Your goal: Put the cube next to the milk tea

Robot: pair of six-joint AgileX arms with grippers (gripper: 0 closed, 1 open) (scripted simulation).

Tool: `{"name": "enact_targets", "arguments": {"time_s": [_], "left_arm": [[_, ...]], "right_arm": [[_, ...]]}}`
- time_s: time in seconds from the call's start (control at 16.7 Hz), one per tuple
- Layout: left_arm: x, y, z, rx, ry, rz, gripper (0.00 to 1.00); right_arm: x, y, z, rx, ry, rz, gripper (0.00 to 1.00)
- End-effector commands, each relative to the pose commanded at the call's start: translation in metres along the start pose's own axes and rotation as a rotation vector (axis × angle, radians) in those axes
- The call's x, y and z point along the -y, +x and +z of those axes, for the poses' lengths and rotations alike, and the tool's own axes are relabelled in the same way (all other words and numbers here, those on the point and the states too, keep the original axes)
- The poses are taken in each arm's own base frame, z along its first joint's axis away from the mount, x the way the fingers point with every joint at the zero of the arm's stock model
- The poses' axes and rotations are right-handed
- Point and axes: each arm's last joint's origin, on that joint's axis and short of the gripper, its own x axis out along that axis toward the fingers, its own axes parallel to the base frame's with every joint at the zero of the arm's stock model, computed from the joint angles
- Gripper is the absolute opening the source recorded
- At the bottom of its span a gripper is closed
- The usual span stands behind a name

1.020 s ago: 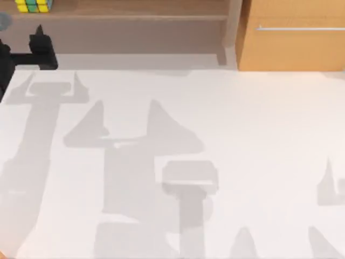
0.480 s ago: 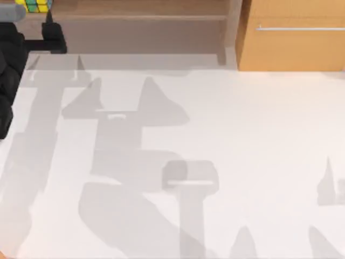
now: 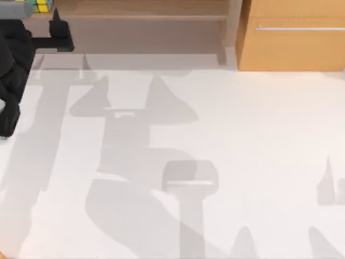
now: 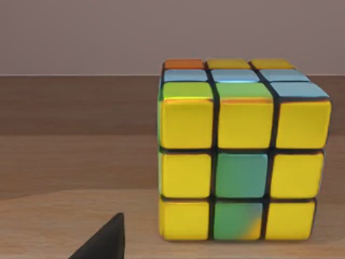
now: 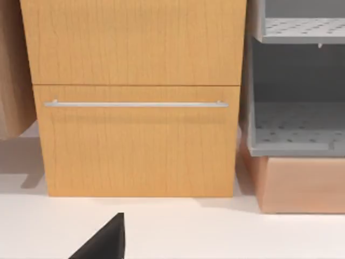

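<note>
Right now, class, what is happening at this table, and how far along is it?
The left gripper is at the far left of the table, reaching toward the wooden shelf where the cube sits. In the left wrist view the cube stands upright on the wood, close ahead and not yet grasped. The right arm faces a wooden drawer with a metal handle.

Left end effector (image 3: 56, 24) near cube (image 3: 39, 5) — on shelf (image 3: 145, 9).
</note>
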Motion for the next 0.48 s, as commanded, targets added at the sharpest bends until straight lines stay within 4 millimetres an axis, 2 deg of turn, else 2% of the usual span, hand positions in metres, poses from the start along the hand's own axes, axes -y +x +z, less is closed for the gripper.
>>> {"name": "enact_targets", "arguments": {"time_s": [0.18, 0.36, 0.48], "left_arm": [[0.003, 0.021, 0.006, 0.009, 0.0, 0.001, 1.0], [-0.005, 0.046, 0.005, 0.014, -0.001, 0.005, 1.0], [-0.01, 0.055, 0.0, 0.003, -0.001, 0.002, 1.0]], "right_arm": [[0.0, 0.0, 0.0, 0.0, 0.0, 0.0, 1.0], [0.0, 0.0, 0.0, 0.0, 0.0, 0.0, 1.0], [0.0, 0.0, 0.0, 0.0, 0.0, 0.0, 1.0]]}}
